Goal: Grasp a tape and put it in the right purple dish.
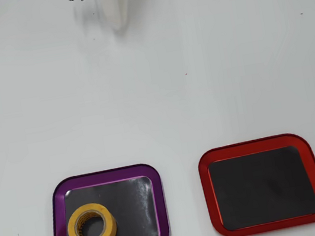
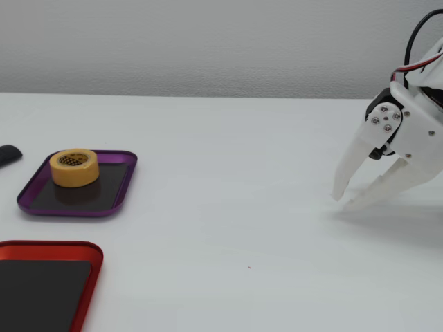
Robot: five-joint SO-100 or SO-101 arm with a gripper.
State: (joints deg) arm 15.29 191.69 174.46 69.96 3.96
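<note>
The yellow tape (image 1: 91, 227) lies flat inside the purple dish (image 1: 104, 175), in its lower left part in the overhead view. From the side, the tape (image 2: 73, 167) stands at the far end of the dish (image 2: 76, 211). My white gripper (image 2: 342, 201) is far off at the right of the fixed view, pointing down at the table with its fingertips almost together and nothing between them. In the overhead view the gripper (image 1: 118, 21) shows only at the top edge, well away from both trays.
A red-rimmed tray (image 1: 251, 144) with a dark inside sits beside the purple dish; it is nearest the camera in the fixed view (image 2: 52, 245). A small black object (image 2: 7, 154) lies at the left edge of the fixed view. The table is plain white.
</note>
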